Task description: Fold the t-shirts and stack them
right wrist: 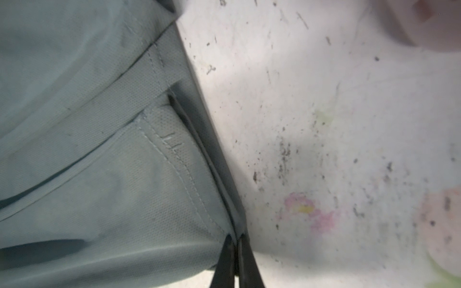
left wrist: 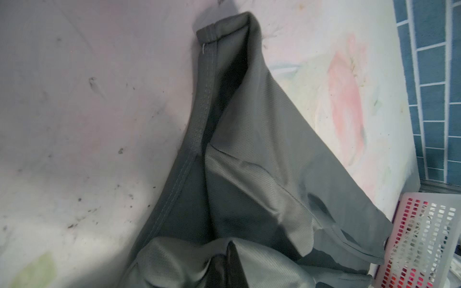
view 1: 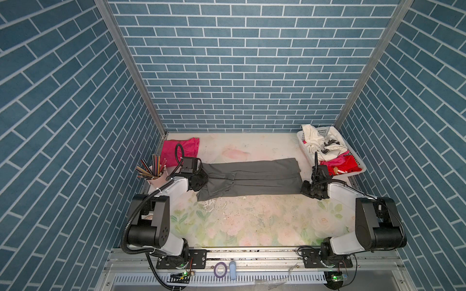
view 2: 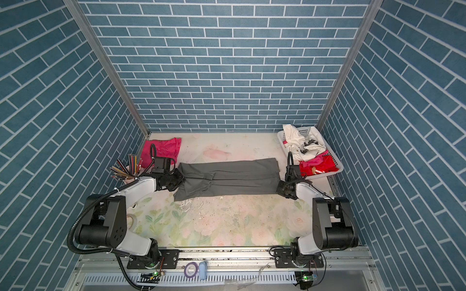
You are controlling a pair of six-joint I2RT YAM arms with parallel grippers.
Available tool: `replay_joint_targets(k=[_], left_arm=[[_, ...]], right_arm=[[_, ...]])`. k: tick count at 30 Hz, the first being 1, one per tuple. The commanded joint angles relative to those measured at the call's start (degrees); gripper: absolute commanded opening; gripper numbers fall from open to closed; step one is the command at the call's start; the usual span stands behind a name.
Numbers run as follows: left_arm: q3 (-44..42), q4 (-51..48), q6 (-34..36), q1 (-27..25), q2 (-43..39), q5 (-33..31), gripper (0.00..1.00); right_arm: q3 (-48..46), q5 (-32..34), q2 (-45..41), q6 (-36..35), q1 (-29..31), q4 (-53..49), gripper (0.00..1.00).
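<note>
A purple tape roll is lying on the front rail, closest to the lens and well in front of the dark grey t-shirt, which is stretching as a long folded band across the floral table. In both top views the left gripper is sitting at the shirt's left end and the right gripper at its near right corner, though the wrists are hiding the jaws there. The hot pink t-shirt is lying behind the grey shirt's left end, a pencil cup is standing just left of that end, and the white basket is resting behind the right end. The left wrist view is adding what the top views are missing: the grey cloth is gathering up and bunching around clenched jaws that are grasping it, with the basket beyond its far corner. The right wrist view is showing two black fingers pressing together and pinching the shirt's stitched hem corner.
</note>
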Motion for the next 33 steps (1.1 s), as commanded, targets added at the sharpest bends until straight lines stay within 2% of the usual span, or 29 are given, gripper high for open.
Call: replay_joint_targets(k=[1, 5, 7, 9, 12, 15, 16, 17, 18, 19, 21, 23, 25, 33], left_arm=[[1.12, 1.62, 0.56, 0.45, 1.68, 0.70, 0.05], [2.07, 2.29, 0.47, 0.37, 3.17, 2.07, 0.20], [3.04, 1.73, 1.14, 0.44, 3.35, 1.70, 0.39], [5.18, 0.05, 2.85, 0.45, 3.62, 0.41, 0.65], [9.57, -4.09, 5.62, 0.88, 3.95, -1.69, 0.86], [13.89, -8.68, 9.04, 1.65, 3.53, -3.64, 0.86], [14.95, -10.37, 10.08, 1.75, 3.09, -4.08, 0.86], [15.64, -11.75, 11.01, 1.98, 2.31, -4.23, 0.86], [15.34, -12.54, 11.63, 1.81, 1.39, -3.79, 0.87], [14.45, -12.80, 11.76, 1.82, 0.34, -2.90, 0.86], [10.52, -11.52, 10.89, 2.56, -1.52, 1.48, 0.86], [5.41, -8.32, 9.13, 4.42, -2.65, 9.39, 0.86], [1.49, -5.93, 7.87, 6.22, -3.85, 13.69, 0.86], [-0.73, -6.89, 10.07, 12.92, -8.00, 18.39, 0.86]], right_arm=[[0.38, 2.44, -0.32, -0.85, -0.49, -3.01, 0.17], [1.81, 0.86, -1.43, -0.87, -0.42, -4.17, 0.33], [2.65, -0.28, -2.95, -0.78, -0.31, -4.87, 0.39], [3.61, -1.99, -4.57, -0.46, 0.19, -5.42, 0.46], [5.48, -4.04, -6.30, -0.02, 2.01, -5.74, 0.58], [8.91, -2.04, -7.10, 1.44, 5.52, -7.91, 0.66], [10.15, -0.56, -7.48, 2.13, 6.77, -8.67, 0.72], [11.38, 0.51, -7.87, 3.02, 8.54, -8.96, 0.72], [12.26, 0.70, -8.20, 4.24, 10.30, -8.60, 0.73], [12.77, 0.47, -8.35, 5.90, 12.10, -7.67, 0.78], [13.18, -0.35, -7.77, 10.93, 17.11, -3.71, 0.81], [13.77, -1.42, -5.73, 15.66, 22.13, 0.92, 0.82], [15.07, -2.06, -2.50, 20.52, 26.96, 5.02, 0.83], [20.24, -4.14, 12.78, 37.32, 42.61, 19.54, 0.84]])
